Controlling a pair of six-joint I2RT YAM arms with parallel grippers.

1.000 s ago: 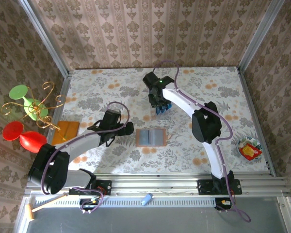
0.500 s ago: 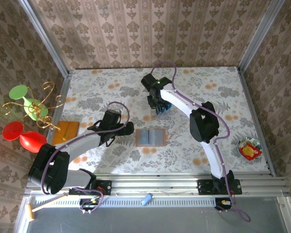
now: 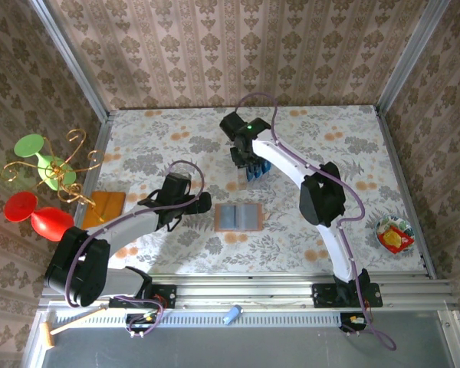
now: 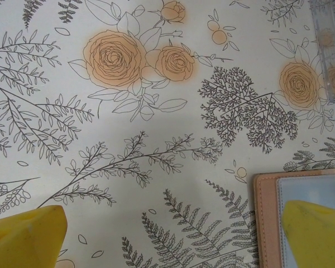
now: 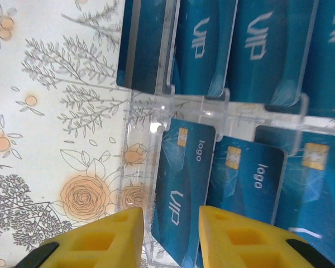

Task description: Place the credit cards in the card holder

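Currently the card holder (image 3: 239, 217) lies open, grey inside up, on the flowered table (image 3: 353, 138). Just left of it my left gripper (image 4: 173, 229) hangs with its jaws spread wide. Beyond the holder the credit cards (image 5: 184, 184) sit in a clear rack (image 5: 151, 109). My right gripper (image 5: 172, 223) is over them, fingers narrowly apart. Whether it grips a card, I cannot tell.

Faded pink-brown wallpaper with a repeating damask motif is covering the walls (image 3: 238, 46) on three sides, with bare aluminium posts (image 3: 69, 57) running up the corners. A pale cloth printed with orange roses and grey ferns is lying flat over the desk (image 3: 161, 130). An aluminium rail (image 3: 253, 287) is running along its near edge. Even, bright light is casting soft shadows on the cloth.
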